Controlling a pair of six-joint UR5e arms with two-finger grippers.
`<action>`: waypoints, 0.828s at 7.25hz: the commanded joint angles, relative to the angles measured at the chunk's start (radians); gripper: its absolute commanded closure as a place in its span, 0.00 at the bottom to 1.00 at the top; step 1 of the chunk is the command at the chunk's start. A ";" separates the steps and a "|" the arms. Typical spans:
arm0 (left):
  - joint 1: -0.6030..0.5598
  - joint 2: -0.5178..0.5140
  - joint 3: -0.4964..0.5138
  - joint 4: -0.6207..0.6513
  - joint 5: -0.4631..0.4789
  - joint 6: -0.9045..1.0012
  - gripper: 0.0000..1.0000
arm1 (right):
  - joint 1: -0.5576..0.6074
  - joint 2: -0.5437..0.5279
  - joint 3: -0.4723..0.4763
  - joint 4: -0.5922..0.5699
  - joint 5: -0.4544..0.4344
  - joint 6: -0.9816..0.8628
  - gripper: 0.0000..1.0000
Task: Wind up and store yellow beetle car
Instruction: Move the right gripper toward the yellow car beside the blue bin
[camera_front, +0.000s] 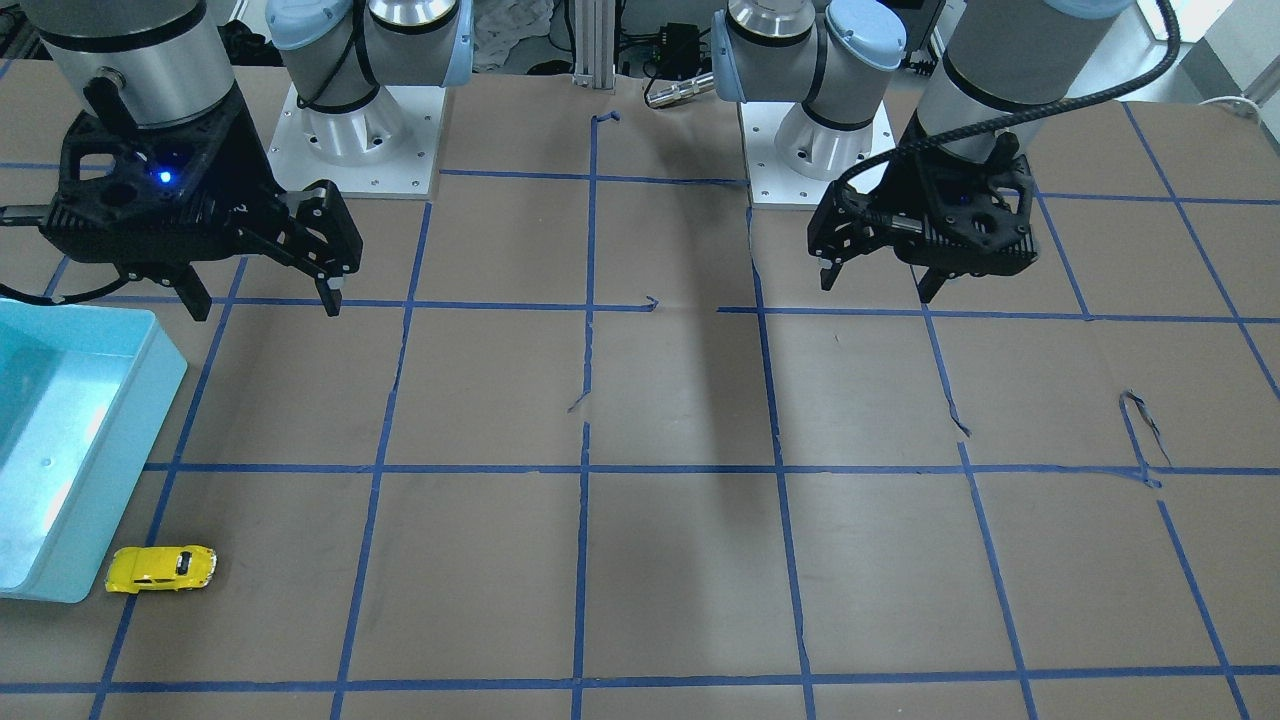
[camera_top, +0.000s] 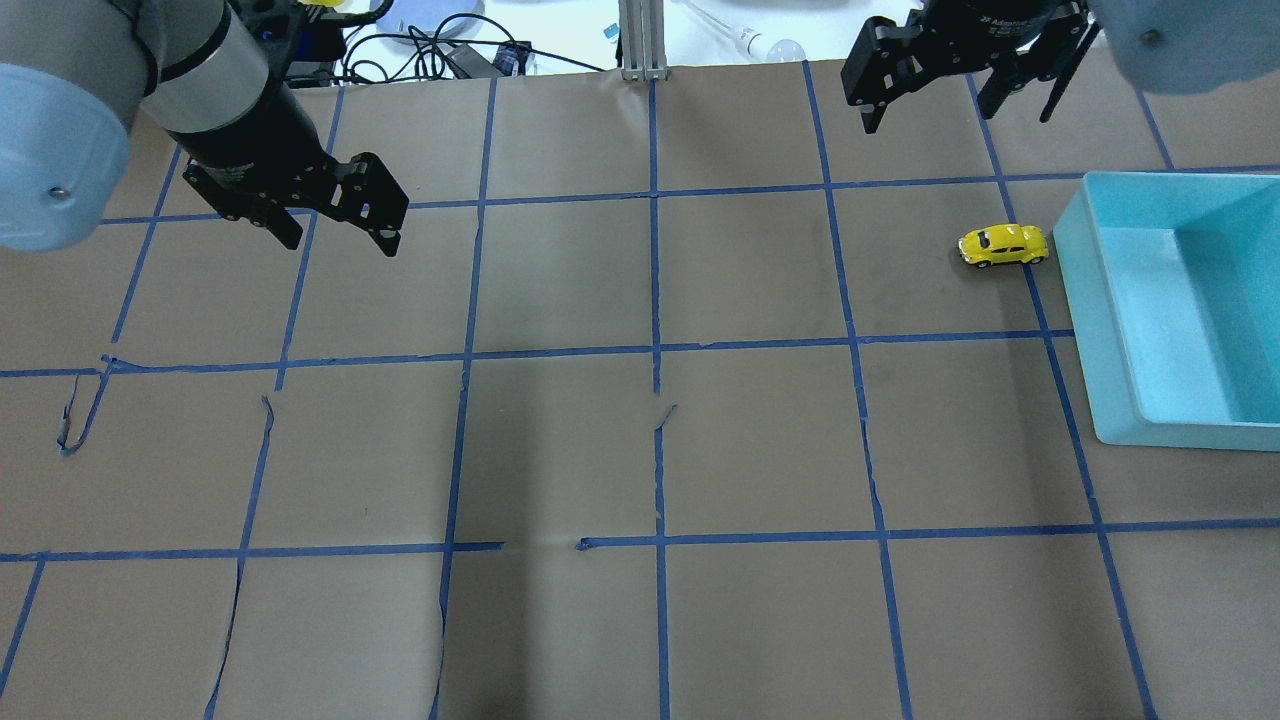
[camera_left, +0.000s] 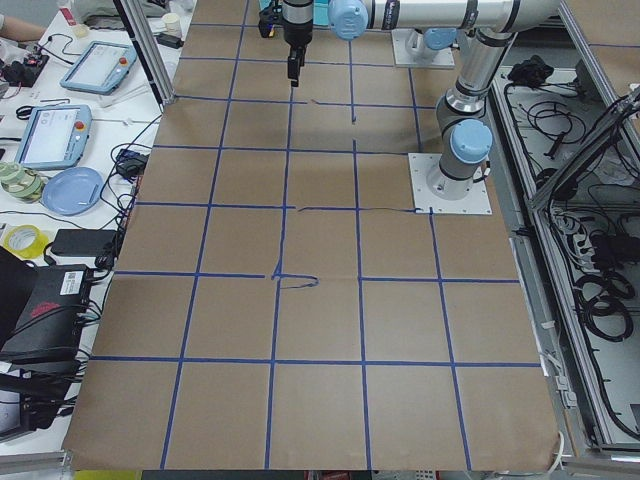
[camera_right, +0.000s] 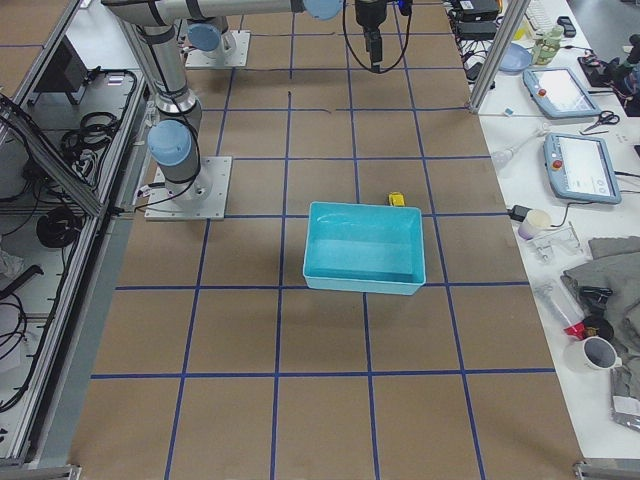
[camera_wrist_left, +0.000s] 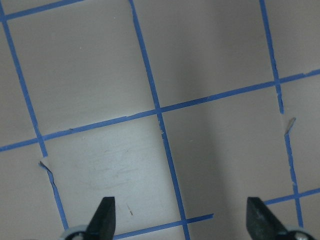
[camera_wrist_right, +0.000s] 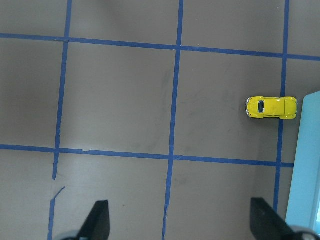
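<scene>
Now | yellow beetle car (camera_front: 160, 568) lengthwise toward bin (camera_front: 120, 470), nose unclear | left hand (camera_front: 875, 291), right hand (camera_front: 265, 310) both released

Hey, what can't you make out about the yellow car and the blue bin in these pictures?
- The car: its underside and any winding part show in no view.
- Right side view: the bin hides most of the car.
- Overhead, front, right wrist views: frame edges cut off the bin.
</scene>
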 joint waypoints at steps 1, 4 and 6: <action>0.013 0.002 -0.004 -0.004 0.001 -0.092 0.00 | -0.029 0.014 0.086 -0.068 -0.023 -0.103 0.00; -0.004 -0.001 0.010 0.003 -0.005 -0.159 0.00 | -0.109 0.020 0.277 -0.192 0.045 -0.276 0.00; -0.010 0.002 0.004 0.002 0.000 -0.166 0.00 | -0.112 0.061 0.319 -0.205 0.040 -0.354 0.00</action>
